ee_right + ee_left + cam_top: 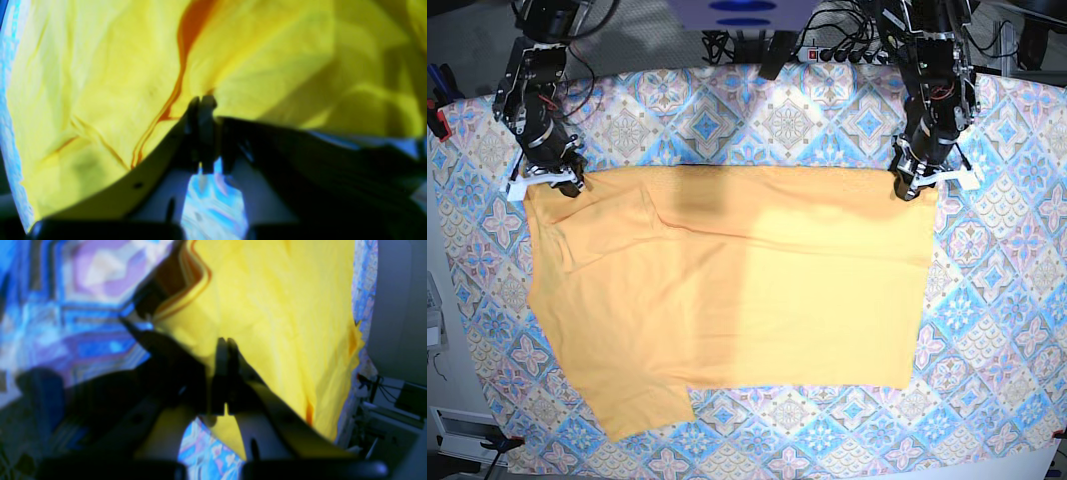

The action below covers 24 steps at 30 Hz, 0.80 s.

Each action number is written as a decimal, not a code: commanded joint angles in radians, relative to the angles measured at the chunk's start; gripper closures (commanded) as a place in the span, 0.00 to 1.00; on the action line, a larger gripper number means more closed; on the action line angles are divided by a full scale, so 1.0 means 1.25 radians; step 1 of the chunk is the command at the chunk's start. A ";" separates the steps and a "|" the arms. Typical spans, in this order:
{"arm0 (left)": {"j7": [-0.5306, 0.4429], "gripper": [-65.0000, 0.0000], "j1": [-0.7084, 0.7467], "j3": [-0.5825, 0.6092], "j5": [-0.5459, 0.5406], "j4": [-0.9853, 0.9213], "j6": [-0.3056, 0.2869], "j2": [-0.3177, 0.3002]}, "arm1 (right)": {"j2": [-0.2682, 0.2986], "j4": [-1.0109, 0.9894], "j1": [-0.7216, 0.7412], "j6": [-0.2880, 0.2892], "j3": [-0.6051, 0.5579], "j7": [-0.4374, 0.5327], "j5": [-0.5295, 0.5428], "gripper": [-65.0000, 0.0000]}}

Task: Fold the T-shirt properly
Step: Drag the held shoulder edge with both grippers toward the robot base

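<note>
Both grippers (914, 187) (562, 185) pinch T-shirt (727, 290) far-edge corners

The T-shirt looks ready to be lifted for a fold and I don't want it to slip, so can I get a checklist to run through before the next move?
1. Left gripper jaws shut on the T-shirt: ok.
2. Right gripper jaws shut on it: ok.
3. Both grips at the far corners in the base view, left gripper, right gripper: ok.
4. Far edge taut between them: ok, nearly straight.
5. Shirt lying flat: not ok, creases near the right gripper, one sleeve sticks out at the near edge.
6. How many layers each grip holds: cannot tell.
</note>
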 commanded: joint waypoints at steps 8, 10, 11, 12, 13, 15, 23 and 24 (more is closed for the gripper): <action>0.027 1.00 0.166 -0.002 0.016 0.124 0.025 -0.022 | 0.013 0.096 -0.133 -0.006 0.142 -0.108 -0.011 1.00; 0.027 1.00 0.215 -0.003 0.016 0.168 0.025 -0.023 | 0.013 0.127 -0.167 -0.006 0.145 -0.120 -0.011 1.00; 0.027 1.00 0.237 -0.003 0.016 0.183 0.027 -0.023 | 0.013 0.140 -0.181 -0.006 0.145 -0.123 -0.011 1.00; 0.026 1.00 0.265 -0.004 0.016 0.200 0.027 -0.024 | 0.011 0.158 -0.197 -0.006 0.145 -0.123 -0.011 1.00; 0.026 1.00 0.289 -0.009 0.016 0.218 0.027 -0.024 | 0.010 0.170 -0.211 -0.006 0.144 -0.123 -0.011 1.00; 0.026 1.00 0.331 -0.034 0.016 0.240 0.027 -0.021 | 0.009 0.192 -0.237 -0.006 0.144 -0.123 -0.011 1.00; 0.026 1.00 0.356 -0.063 0.016 0.245 0.027 -0.021 | 0.007 0.212 -0.270 -0.006 0.144 -0.117 -0.011 0.99; 0.027 1.00 0.356 -0.060 0.016 0.246 0.027 -0.021 | 0.007 0.216 -0.270 -0.006 0.144 -0.117 -0.011 0.99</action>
